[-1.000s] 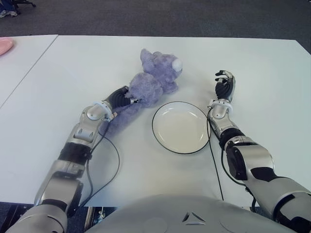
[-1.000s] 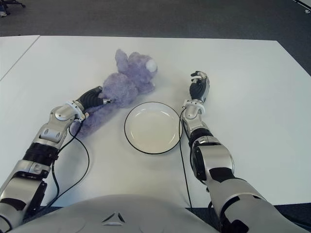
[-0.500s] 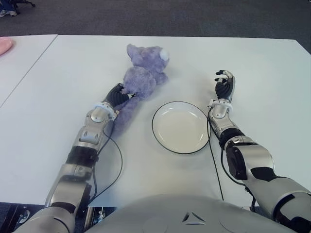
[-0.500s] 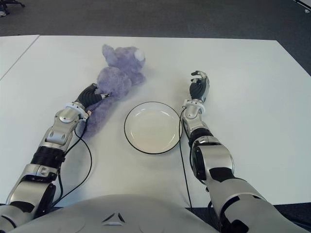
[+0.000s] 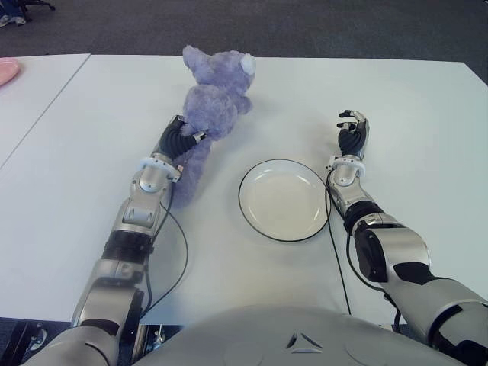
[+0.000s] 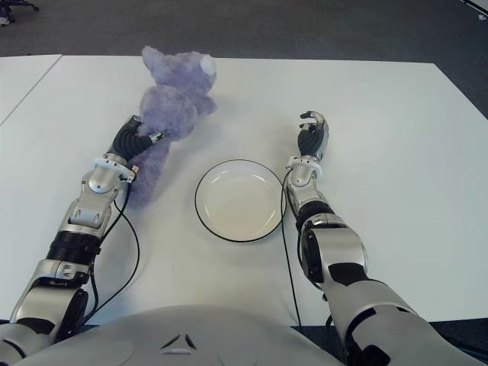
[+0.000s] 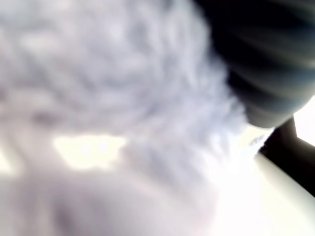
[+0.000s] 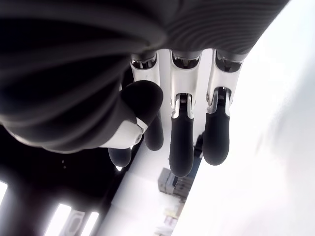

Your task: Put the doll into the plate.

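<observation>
My left hand (image 5: 177,139) extends forward, fingers clamped on the doll (image 5: 207,103); right hand (image 5: 352,133) beside the plate (image 5: 284,200), fingers relaxed, empty.

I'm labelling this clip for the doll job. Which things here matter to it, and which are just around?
Job:
- purple doll, gripped by the left robot hand
- white plate, nothing in it
- right robot hand, idle beside the plate's right

Just around:
- pink object on the neighbouring table

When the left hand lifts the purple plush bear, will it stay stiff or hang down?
The purple plush bear probably flops: its fluffy body already bends around the left hand gripping it. It looks light, so unlikely to slip. Landing on the plate, limbs may drape over the rim.
</observation>
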Available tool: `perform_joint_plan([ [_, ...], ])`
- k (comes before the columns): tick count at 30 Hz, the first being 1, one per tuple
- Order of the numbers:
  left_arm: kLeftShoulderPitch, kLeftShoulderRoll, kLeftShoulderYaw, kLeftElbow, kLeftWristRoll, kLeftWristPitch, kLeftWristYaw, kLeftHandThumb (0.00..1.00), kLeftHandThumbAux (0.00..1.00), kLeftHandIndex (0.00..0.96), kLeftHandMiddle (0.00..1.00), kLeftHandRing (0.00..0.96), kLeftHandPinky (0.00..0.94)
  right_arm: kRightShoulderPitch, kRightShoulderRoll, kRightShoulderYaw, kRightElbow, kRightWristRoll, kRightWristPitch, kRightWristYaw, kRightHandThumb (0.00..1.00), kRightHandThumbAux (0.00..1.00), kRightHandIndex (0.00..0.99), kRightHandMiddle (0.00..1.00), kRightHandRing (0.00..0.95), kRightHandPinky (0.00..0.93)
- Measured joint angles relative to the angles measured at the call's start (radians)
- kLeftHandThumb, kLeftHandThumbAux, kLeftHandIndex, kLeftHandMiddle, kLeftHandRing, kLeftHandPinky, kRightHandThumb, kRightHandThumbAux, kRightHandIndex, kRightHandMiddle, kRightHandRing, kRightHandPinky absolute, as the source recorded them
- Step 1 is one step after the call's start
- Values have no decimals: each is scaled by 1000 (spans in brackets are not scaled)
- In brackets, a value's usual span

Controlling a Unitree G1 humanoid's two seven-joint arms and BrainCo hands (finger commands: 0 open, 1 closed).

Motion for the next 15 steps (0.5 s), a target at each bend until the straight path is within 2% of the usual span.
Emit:
perform_joint_plan([
  [15,0,-11,6,-31,58,-75,76,684,719,835,913,912,912,0,1,-4,0,0,0,0,1000,692,391,264,433,501],
])
